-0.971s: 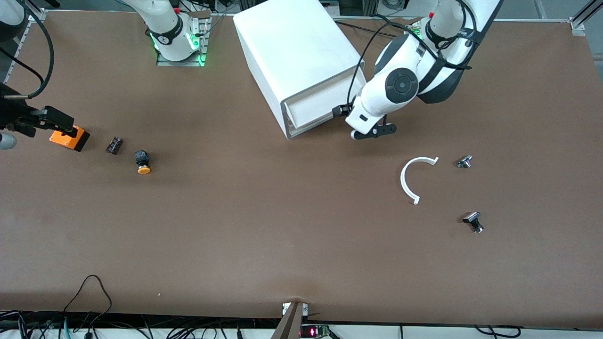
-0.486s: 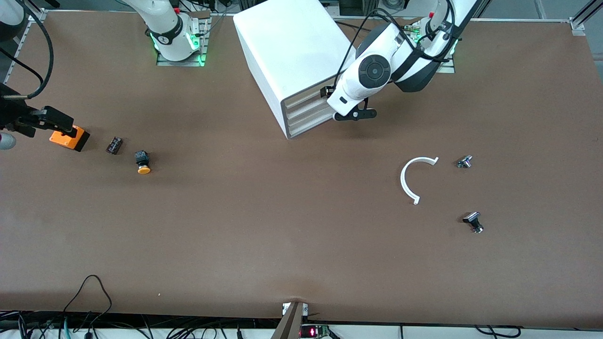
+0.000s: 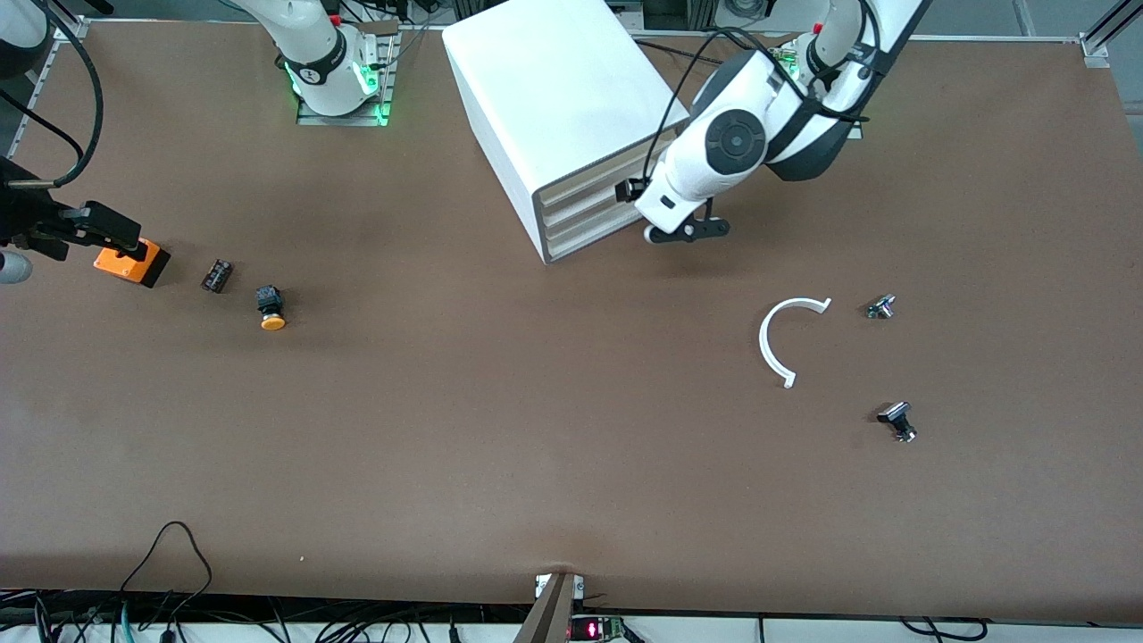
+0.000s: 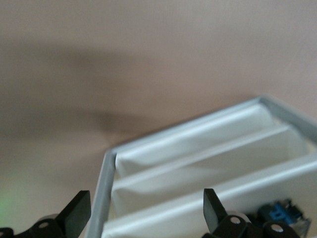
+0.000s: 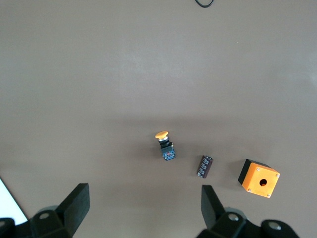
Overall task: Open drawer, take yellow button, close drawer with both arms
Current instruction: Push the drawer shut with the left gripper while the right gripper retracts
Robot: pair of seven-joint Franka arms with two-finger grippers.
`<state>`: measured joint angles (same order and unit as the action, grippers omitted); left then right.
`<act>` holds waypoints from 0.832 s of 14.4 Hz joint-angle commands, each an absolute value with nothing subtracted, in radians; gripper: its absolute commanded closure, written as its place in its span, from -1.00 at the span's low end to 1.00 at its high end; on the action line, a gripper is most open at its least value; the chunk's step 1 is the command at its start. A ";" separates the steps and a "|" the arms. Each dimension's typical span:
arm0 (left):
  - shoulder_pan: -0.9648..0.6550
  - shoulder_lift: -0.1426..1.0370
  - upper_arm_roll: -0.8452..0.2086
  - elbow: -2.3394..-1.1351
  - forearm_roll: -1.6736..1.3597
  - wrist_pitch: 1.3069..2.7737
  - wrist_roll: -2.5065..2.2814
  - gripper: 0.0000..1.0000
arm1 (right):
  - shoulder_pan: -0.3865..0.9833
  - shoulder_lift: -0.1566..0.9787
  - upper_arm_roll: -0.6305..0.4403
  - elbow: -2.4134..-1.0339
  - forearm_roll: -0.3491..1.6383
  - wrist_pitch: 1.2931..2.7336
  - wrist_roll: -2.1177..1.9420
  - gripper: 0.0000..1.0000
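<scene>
The white cabinet (image 3: 554, 98) stands between the arms' bases. Its top drawer (image 3: 585, 179) sits pushed in, flush with the lower fronts. My left gripper (image 3: 688, 230) hangs open just in front of the cabinet's front corner at the left arm's end. In the left wrist view its fingers (image 4: 79, 215) straddle the grey frame (image 4: 106, 188) and hold nothing. The button (image 3: 270, 308), orange cap and black body, lies on the table toward the right arm's end, also seen as the button (image 5: 165, 146). My right gripper (image 3: 107, 228) waits open above the orange cube (image 3: 134, 262), empty (image 5: 143, 208).
A small dark ribbed block (image 3: 216, 275) lies between the cube and the button. Toward the left arm's end lie a white C-shaped piece (image 3: 786, 344) and two small metal-and-black parts (image 3: 881, 306) (image 3: 897, 421). Cables hang along the table's edge nearest the front camera (image 3: 170, 545).
The top drawer stood pulled out a second ago; the left arm pushed it in, then drew back a little from the cabinet front. The right arm has not moved.
</scene>
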<state>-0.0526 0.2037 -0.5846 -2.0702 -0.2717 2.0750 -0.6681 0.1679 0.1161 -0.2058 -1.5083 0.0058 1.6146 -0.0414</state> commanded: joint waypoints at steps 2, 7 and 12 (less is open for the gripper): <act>-0.035 0.175 -0.422 -2.033 -0.282 2.141 -0.427 -1.00 | 0.167 0.114 -0.201 -1.509 0.015 1.618 -0.031 -1.00; 0.005 0.123 -0.321 -1.956 -0.284 2.218 -0.393 -1.00 | 0.166 0.114 -0.199 -1.509 0.015 1.618 -0.032 -1.00; 0.003 0.060 -0.177 -1.843 -0.226 2.048 -0.254 -1.00 | 0.169 0.114 -0.199 -1.509 0.005 1.618 -0.035 -1.00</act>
